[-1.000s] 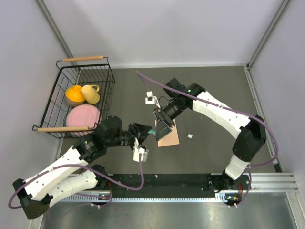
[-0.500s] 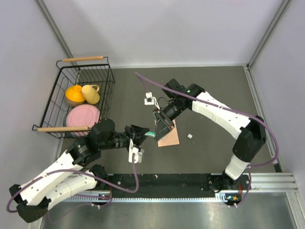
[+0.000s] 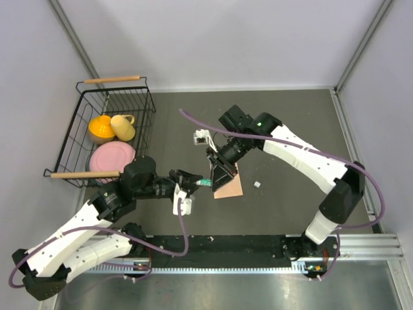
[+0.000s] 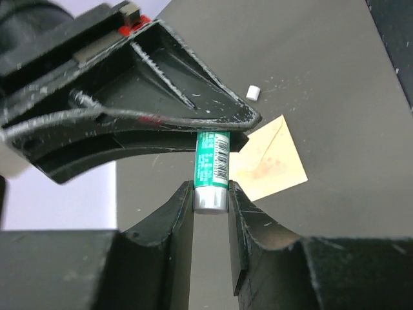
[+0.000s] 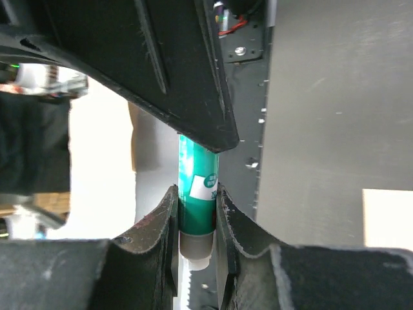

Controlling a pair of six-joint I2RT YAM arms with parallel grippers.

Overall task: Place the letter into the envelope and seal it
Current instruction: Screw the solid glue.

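left end effector (image 4: 210, 191) + right end effector (image 5: 195, 194): each pinching glue stick (image 4: 212, 161) | envelope (image 3: 230, 188): flat on surface (image 3: 290, 129), just beside them | handling: likely light, thin, floppy; take by an edge

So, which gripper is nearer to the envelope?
Right. The right gripper sits over the left edge of the envelope; the left gripper is farther left, off it. Both hold the glue stick.

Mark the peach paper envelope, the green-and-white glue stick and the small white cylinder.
peach paper envelope (image 4: 271, 165): left wrist view, middle of its face.
green-and-white glue stick (image 4: 211, 169): left wrist view, its printed label.
small white cylinder (image 4: 253, 92): left wrist view, its side.
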